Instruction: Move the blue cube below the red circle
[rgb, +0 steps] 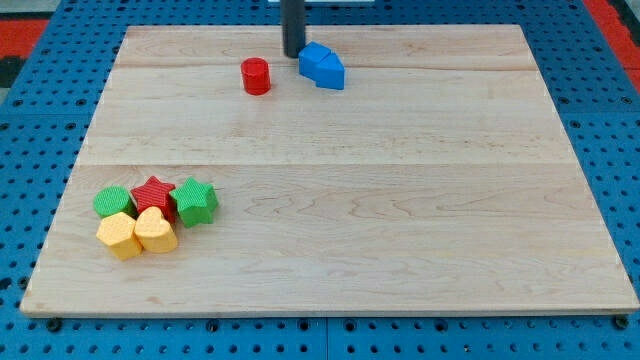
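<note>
The blue cube lies near the view's top, just right of centre. The red circle, a short red cylinder, stands a little to its left, with a gap between them. My tip is the lower end of a dark rod coming down from the view's top. It stands right at the blue cube's upper left edge, touching or almost touching it, and up and to the right of the red circle.
A cluster of blocks sits at the view's lower left: a green circle, a red star, a green star, a yellow hexagon and a yellow heart. The wooden board lies on a blue pegboard.
</note>
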